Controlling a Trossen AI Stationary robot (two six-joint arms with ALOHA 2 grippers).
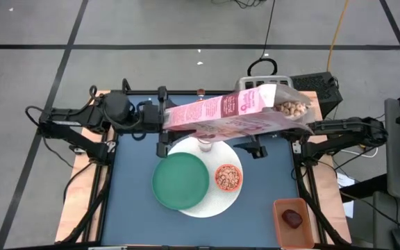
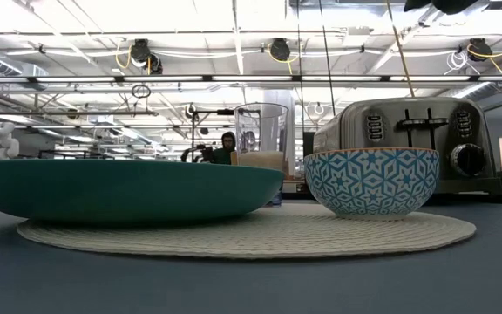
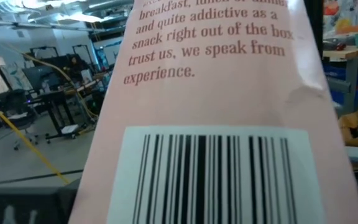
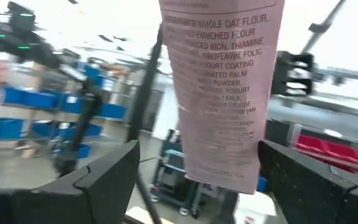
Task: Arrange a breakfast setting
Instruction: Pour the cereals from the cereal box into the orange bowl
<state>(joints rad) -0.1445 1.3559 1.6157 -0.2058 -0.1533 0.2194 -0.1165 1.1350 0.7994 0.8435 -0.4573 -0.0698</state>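
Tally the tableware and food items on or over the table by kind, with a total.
Plates: 1, green plate
Bowls: 1, bowl
Glasses: 1, glass
Cereal bags: 1, pink cereal bag
Toasters: 1, toaster
Trays: 1, orange tray
Bottles: 1, bottle
Food items: 1, dark red food item
Total: 8

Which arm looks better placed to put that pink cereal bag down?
Probably the left. The pink cereal bag fills the left wrist view, suggesting the left fingers hold it. The right fingers stand open, with the bag hanging between them untouched.
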